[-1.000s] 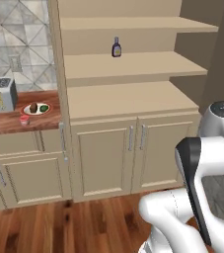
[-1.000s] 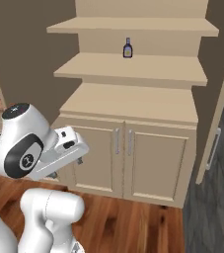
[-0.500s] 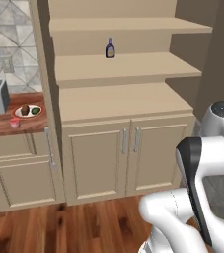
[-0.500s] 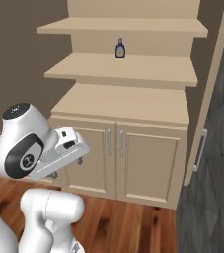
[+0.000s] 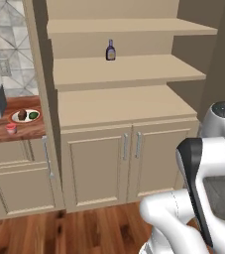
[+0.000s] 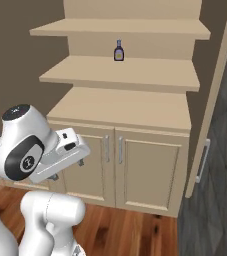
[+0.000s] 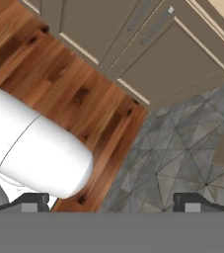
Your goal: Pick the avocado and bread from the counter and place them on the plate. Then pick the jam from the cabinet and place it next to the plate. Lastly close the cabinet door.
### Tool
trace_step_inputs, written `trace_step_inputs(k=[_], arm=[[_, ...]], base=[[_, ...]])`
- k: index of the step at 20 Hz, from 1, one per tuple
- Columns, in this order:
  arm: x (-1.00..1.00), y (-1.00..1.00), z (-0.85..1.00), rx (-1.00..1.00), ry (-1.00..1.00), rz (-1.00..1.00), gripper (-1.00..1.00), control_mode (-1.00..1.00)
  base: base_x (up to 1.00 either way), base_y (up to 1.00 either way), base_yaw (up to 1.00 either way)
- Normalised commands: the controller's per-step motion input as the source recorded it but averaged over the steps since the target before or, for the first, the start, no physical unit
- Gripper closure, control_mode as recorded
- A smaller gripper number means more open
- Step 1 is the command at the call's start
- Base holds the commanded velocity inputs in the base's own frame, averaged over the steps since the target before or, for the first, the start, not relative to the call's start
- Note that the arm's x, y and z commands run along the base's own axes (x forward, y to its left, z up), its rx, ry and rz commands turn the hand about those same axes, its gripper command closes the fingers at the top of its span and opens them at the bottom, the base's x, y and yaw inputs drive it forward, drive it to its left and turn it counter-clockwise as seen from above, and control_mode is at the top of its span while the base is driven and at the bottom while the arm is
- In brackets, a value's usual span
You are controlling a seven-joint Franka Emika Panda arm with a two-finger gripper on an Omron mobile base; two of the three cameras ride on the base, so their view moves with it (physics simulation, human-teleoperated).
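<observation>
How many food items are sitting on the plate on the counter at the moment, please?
2. On the plate lie the brown bread towards the left and the green avocado towards the right. The jam stands beside it on the counter.

Beige cabinet, red-brown counter, warm plank floor

The cabinet point(image 5: 119, 106) is plain beige, its cabinet door point(image 6: 212, 100) the same beige. At nine o'clock in the left base view, the counter point(image 5: 27, 130) is reddish-brown wood grain; on it a white plate point(image 5: 16, 114) rimmed orange-red carries the dark-green avocado point(image 5: 33, 115) and brown bread point(image 5: 22, 115), with the red-pink jam point(image 5: 11, 129) beside. The bottle point(image 5: 110, 50) is dark with a pale label. Floor point(image 7: 59, 84): orange-brown planks.
</observation>
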Motion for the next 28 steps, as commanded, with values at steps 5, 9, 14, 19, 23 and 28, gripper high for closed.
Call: trace_step_inputs(k=[5, 9, 14, 19, 23, 28], arm=[[0.00, 0.00, 0.00, 0.00, 0.00, 0.00, -1.00, 1.00], [0.00, 0.00, 0.00, 0.00, 0.00, 0.00, -1.00, 1.00], [0.00, 0.00, 0.00, 0.00, 0.00, 0.00, -1.00, 1.00], [0.00, 0.00, 0.00, 0.00, 0.00, 0.00, -1.00, 1.00], [0.00, 0.00, 0.00, 0.00, 0.00, 0.00, -1.00, 1.00], [0.00, 0.00, 0.00, 0.00, 0.00, 0.00, -1.00, 1.00]], base=[[0.32, -0.20, -0.02], [0.31, -0.23, -0.02], [0.28, -0.24, -0.02], [0.26, -0.23, -0.02], [0.26, -0.24, -0.02], [0.31, -0.22, -0.02]])
